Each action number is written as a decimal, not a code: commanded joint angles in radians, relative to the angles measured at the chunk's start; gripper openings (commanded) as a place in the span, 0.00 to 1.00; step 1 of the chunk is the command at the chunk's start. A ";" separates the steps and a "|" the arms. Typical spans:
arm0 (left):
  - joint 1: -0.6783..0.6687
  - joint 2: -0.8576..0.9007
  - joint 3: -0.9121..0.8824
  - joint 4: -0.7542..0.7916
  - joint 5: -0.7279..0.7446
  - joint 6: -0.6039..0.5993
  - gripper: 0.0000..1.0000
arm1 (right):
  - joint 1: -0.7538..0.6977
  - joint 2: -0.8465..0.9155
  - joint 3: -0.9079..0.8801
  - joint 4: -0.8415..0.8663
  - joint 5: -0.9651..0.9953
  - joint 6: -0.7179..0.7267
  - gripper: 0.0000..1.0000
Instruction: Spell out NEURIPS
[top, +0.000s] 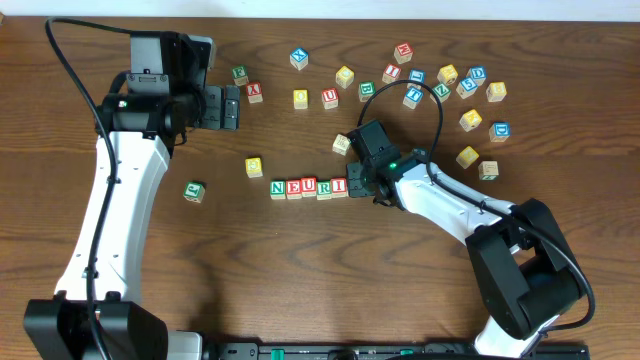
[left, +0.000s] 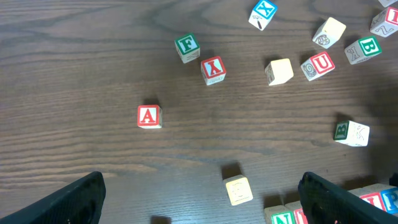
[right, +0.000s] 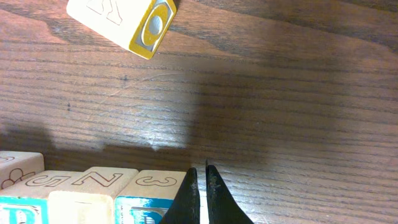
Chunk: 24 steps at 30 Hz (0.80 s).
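On the wooden table (top: 300, 250) a short row of letter cubes (top: 308, 187) lies near the middle. The cubes touch side by side and read N, E, U, R, I, P from left to right. The right gripper (right: 202, 179) is low over the table at the right end of this row, just beside the P cube. Its two fingers are pressed together with nothing between them, so it holds no cube. In the right wrist view, the closed fingertips are just next to the nearest cube of the row. A pale cube with a yellow edge (right: 124, 25) lies tilted a little further away, apart from the row. A yellow-faced cube (top: 254, 166) lies alone to the left of the row, near it but not touching, and a green cube (top: 194, 191) lies further left. The left gripper (top: 232, 107) hangs over the far left part of the table, well apart from the row, with its fingers spread wide and nothing in them. Below it, in the left wrist view, there are a cube with a red A (left: 148, 116), a cube with a green F (left: 186, 46) and a cube with a red Y (left: 213, 69). Many loose cubes (top: 445, 90) are scattered over the far right part of the table.
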<state>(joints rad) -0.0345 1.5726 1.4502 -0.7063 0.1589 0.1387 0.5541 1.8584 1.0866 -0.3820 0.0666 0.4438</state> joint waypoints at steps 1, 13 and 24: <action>0.003 -0.004 0.026 0.000 0.006 0.011 0.97 | -0.008 0.012 -0.003 -0.008 0.014 0.004 0.01; 0.003 -0.004 0.026 0.000 0.006 0.011 0.98 | -0.044 0.012 -0.001 -0.048 0.156 0.012 0.01; 0.003 -0.004 0.026 0.000 0.006 0.010 0.98 | -0.113 0.012 0.120 -0.070 0.167 -0.009 0.07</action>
<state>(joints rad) -0.0345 1.5726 1.4506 -0.7063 0.1589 0.1387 0.4606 1.8584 1.1297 -0.4427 0.2089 0.4423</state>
